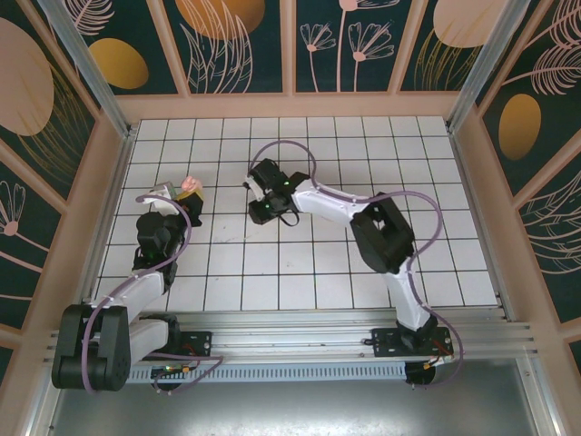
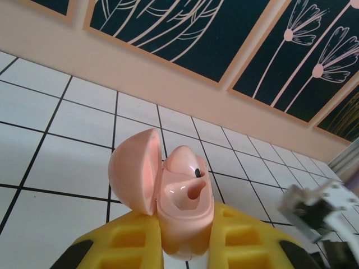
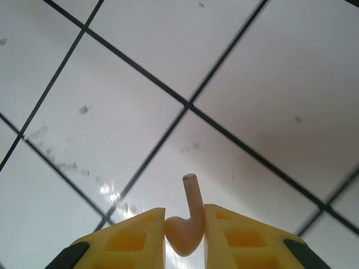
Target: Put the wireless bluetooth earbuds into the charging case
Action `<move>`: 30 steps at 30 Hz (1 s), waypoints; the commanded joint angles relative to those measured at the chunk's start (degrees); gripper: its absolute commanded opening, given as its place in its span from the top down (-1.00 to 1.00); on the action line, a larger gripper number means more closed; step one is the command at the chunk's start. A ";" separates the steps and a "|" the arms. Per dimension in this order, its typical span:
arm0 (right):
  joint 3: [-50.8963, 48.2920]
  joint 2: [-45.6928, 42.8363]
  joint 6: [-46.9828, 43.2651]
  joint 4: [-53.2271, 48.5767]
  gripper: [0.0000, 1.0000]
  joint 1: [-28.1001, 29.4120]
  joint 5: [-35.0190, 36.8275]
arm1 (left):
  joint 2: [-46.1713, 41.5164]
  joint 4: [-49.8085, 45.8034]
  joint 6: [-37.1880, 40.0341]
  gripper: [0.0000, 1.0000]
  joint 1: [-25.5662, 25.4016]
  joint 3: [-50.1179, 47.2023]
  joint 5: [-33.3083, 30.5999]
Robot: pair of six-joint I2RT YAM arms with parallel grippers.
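My left gripper (image 2: 182,246) is shut on the pink charging case (image 2: 185,216), holding it above the tiles with its lid (image 2: 133,168) swung open to the left. One pale-pink earbud (image 2: 184,161) sits in the far socket, its dark tip showing; the near socket (image 2: 193,192) is hollow. In the top view the case (image 1: 191,185) is at the left gripper (image 1: 186,194). My right gripper (image 3: 184,235) is shut on the other earbud (image 3: 192,199), its stem pointing away over the white tiles. From above, the right gripper (image 1: 257,195) is about two tiles to the right of the case.
White tiled floor (image 1: 363,163) with dark grid lines, ringed by a peach wall (image 1: 300,105). A blurred grey and white part of the right arm (image 2: 314,206) shows to the right of the case. Purple cables (image 1: 300,154) loop over both arms.
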 commanded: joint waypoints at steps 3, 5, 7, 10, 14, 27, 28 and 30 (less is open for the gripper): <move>-12.24 -9.68 5.93 4.23 0.56 -2.67 -0.57 | 0.76 1.48 0.34 0.75 0.46 1.91 3.33; -16.98 -12.72 8.09 4.64 0.56 -3.32 -0.32 | 1.57 2.02 -0.19 0.75 0.37 2.27 4.46; -20.80 -15.05 10.39 4.83 0.55 -3.90 -0.13 | 2.40 2.73 -0.78 0.76 0.36 2.54 5.42; -25.42 -17.50 13.90 4.53 0.55 -4.70 0.02 | 3.65 4.11 -1.81 0.76 0.37 2.80 6.66; -30.07 -19.27 17.52 5.44 0.55 -5.06 0.04 | 4.30 4.61 -2.38 0.77 0.28 3.32 7.42; -32.23 -19.14 25.72 7.04 0.52 -4.49 -3.38 | 3.34 3.56 -1.82 0.77 0.11 3.21 7.21; -32.10 -18.99 26.15 6.78 0.50 -4.48 -3.90 | 3.30 3.51 -1.84 0.77 0.10 3.09 7.18; -31.36 -18.72 26.18 5.54 0.42 -4.39 -4.29 | 3.31 3.72 -1.82 0.77 0.11 3.02 7.25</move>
